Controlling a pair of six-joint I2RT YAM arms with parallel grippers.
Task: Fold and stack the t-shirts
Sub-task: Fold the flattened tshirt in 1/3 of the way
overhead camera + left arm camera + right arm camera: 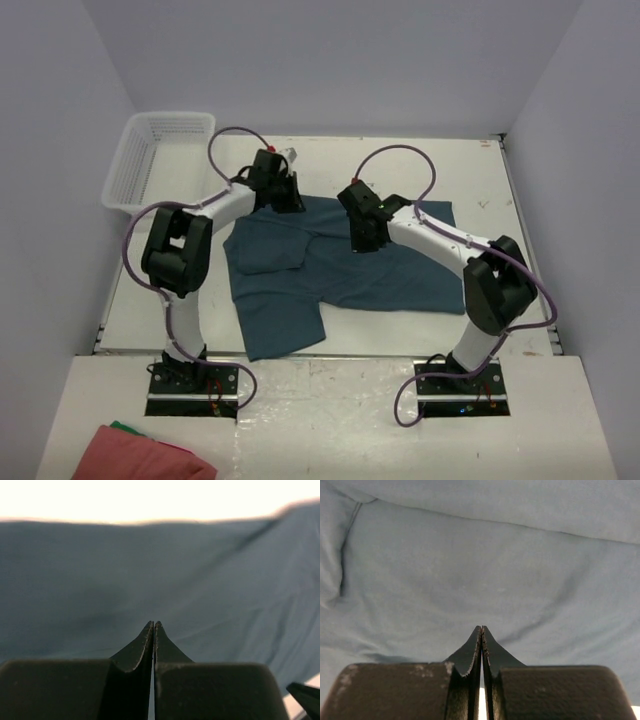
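Note:
A dark blue t-shirt [385, 275] lies spread on the white table, with its left part folded over and a flap hanging toward the near edge. My left gripper [287, 205] is at the shirt's far edge. In the left wrist view it [153, 624] is shut, and creases in the cloth [75, 580] show beyond its tips. My right gripper [366, 245] is over the shirt's middle. In the right wrist view it [481, 628] is shut, and a crease in the cloth [470, 570] shows beyond its tips. Each seems to hold nothing.
A white plastic basket [160, 150] stands at the far left of the table. A pink-red cloth [145, 458] with some green under it lies on the near ledge at the bottom left. Grey walls close in both sides.

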